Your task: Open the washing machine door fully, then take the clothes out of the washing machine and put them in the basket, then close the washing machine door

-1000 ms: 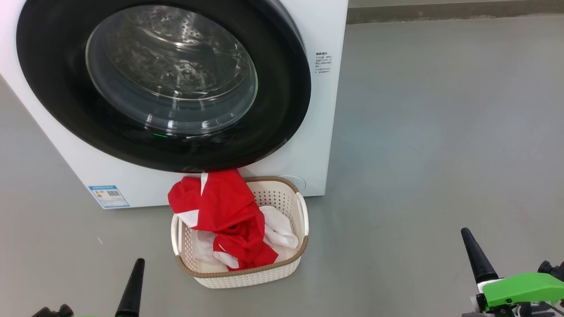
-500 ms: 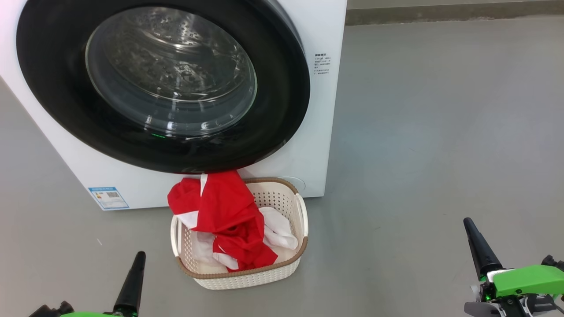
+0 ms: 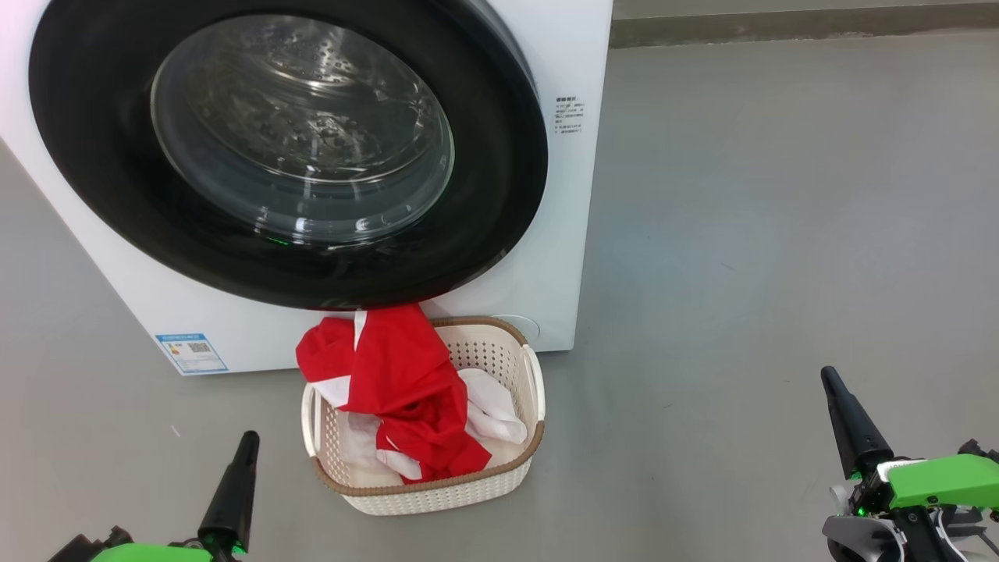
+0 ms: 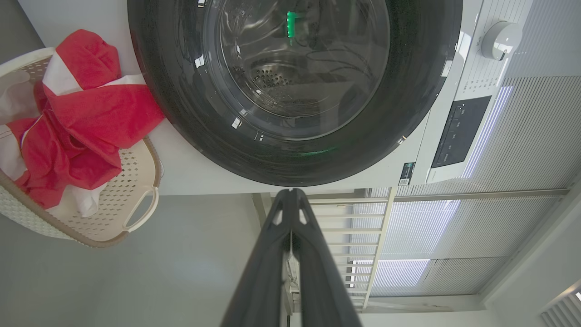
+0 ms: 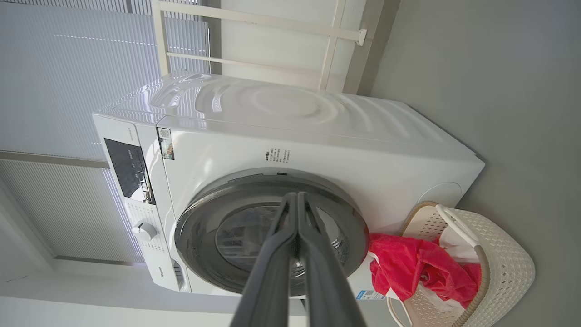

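Note:
The washing machine (image 3: 562,257) stands at the upper left, and its door (image 3: 499,203), black-rimmed with a glass window, lies shut against the front. The clothes (image 3: 406,382), red with white panels, are piled in the basket (image 3: 437,496) on the floor just below the door, spilling over its far left rim. Low at the left, my left gripper (image 3: 248,439) is shut and holds nothing, left of the basket. Far right of the basket sits my right gripper (image 3: 829,376), shut and holding nothing. Both wrist views show the door (image 4: 181,104) (image 5: 345,213), the fingers (image 4: 272,254) (image 5: 281,254) pressed together.
Bare grey floor (image 3: 780,234) spreads to the right of the machine up to a wall base (image 3: 780,19). A blue label (image 3: 191,353) is on the machine's lower front. A control panel and dial (image 4: 499,38) show in the left wrist view.
Both grippers have risen a little in the head view, more of their green bodies showing. The head camera has shifted slightly. Door, basket and clothes have not moved.

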Robot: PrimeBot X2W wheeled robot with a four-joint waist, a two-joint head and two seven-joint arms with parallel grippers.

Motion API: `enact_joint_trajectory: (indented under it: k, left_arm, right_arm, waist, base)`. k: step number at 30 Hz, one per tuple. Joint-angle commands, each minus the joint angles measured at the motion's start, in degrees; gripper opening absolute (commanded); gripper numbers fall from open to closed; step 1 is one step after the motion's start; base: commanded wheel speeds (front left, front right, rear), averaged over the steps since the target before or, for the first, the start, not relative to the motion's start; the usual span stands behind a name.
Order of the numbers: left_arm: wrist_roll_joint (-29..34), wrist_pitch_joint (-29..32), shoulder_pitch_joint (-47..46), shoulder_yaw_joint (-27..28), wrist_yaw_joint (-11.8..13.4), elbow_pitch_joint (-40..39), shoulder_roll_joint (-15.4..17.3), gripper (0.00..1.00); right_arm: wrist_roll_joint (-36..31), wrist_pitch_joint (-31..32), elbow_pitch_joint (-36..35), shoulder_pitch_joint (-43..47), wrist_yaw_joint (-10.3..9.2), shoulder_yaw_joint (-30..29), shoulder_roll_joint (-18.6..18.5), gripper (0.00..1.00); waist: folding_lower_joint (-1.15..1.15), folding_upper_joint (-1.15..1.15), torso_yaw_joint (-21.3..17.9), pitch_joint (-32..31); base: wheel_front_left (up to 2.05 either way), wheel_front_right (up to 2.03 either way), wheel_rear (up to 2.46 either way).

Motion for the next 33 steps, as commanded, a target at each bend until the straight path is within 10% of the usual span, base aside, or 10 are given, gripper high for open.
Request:
enact_joint_trajectory:
  k: [1, 33]
  left_arm:
    - [-0.60, 0.35, -2.40, 2.10, 0.02, -1.65, 0.59, 0.00]
    - [-0.61, 0.34, -2.40, 2.09, 0.02, -1.65, 0.59, 0.00]
  right_arm:
    - [0.69, 0.33, -1.91, -2.86, 0.02, 0.78, -0.33, 0.00]
    - [0.65, 0.37, -1.90, -2.87, 0.02, 0.73, -0.30, 0.00]
  waist:
    - [0.00, 0.00, 0.00, 0.00]
    - [0.00, 0.00, 0.00, 0.00]
  base:
    - [0.00, 0.00, 0.00]
    - [0.00, 0.00, 0.00]
